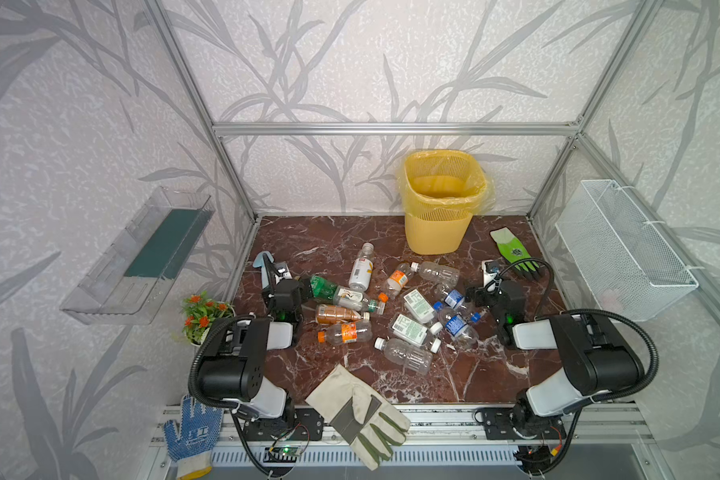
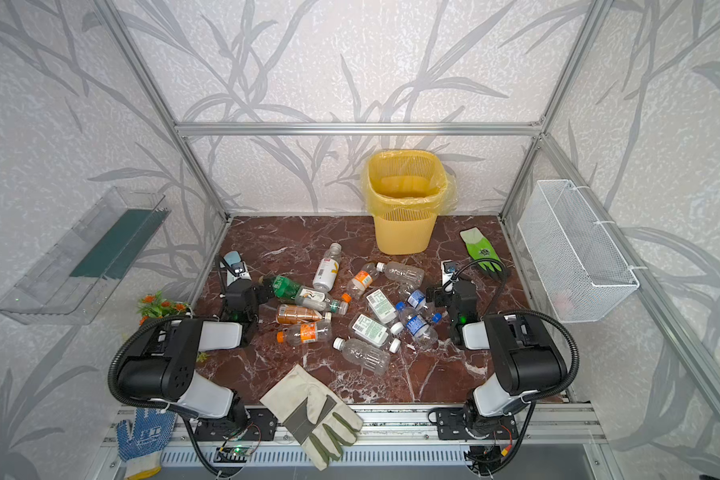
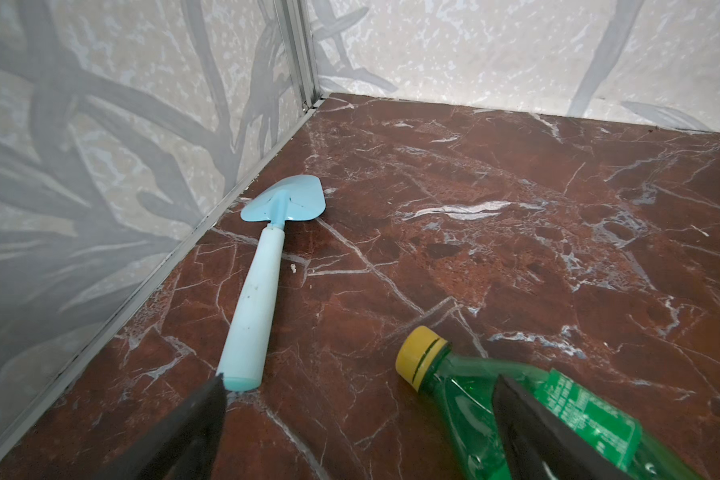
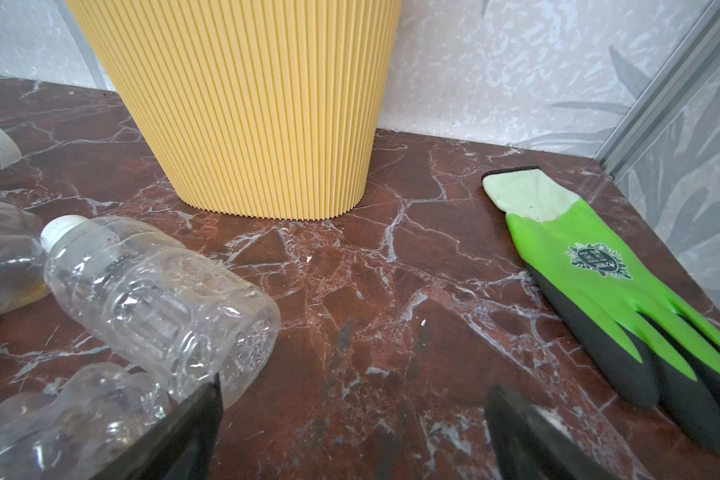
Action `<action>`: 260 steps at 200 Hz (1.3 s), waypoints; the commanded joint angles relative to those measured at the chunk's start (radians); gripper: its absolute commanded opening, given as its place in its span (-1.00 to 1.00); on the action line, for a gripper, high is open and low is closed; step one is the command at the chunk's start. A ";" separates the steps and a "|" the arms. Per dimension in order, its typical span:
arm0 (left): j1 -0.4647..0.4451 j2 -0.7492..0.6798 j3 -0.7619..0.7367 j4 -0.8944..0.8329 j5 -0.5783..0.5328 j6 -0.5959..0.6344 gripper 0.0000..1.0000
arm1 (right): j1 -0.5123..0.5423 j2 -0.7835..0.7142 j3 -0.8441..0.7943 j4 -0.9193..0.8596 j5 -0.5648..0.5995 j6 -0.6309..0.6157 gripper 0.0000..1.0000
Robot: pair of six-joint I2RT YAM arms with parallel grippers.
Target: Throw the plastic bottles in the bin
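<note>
About a dozen small plastic bottles (image 1: 418, 305), mostly clear and capped in white, orange or blue, lie on their sides in a loose heap on the red-brown marble worktop (image 1: 329, 245), between the left tool (image 3: 358, 378) and the right tool (image 4: 356, 388). No bottle shows inside the tall yellow ribbed plastic bin (image 1: 437, 232), which stands upright beyond the right tool, against the back wall.

Both tools have their fingers spread wide apart and hold nothing. A green bottle with a yellow cap (image 3: 454, 390) lies just beside one finger of the left tool; whether they touch cannot be told. A clear ribbed bottle with a white cap (image 4: 154, 299) lies just beside a finger of the right tool.

The bottles look empty, so they are likely light, thin-walled enough to buckle under a hard squeeze, and smooth enough to roll. A hold across the middle of the body, over the ribs or label, looks safer than one at the tapering neck.

A pale blue trowel (image 3: 262, 266) lies ahead of the left tool, and a green-and-black glove (image 4: 591, 266) ahead of the right.
</note>
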 commanded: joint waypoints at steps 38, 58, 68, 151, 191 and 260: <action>0.006 -0.015 0.015 -0.005 0.004 0.005 0.99 | -0.003 -0.002 0.014 0.000 -0.002 -0.002 0.98; 0.006 -0.016 0.015 -0.004 0.003 0.005 0.99 | -0.003 -0.001 0.015 0.000 -0.002 -0.003 0.98; 0.006 -0.015 0.015 -0.004 0.003 0.005 0.99 | -0.002 0.000 0.014 0.001 -0.002 -0.003 0.98; 0.006 -0.015 0.015 -0.004 0.004 0.004 0.99 | -0.003 -0.001 0.014 0.000 -0.002 -0.003 0.98; 0.006 -0.015 0.015 -0.004 0.004 0.005 0.99 | -0.003 0.000 0.014 0.001 -0.002 -0.003 0.98; 0.006 -0.015 0.016 -0.008 0.005 0.004 0.94 | -0.040 -0.002 0.014 0.001 -0.069 0.025 0.49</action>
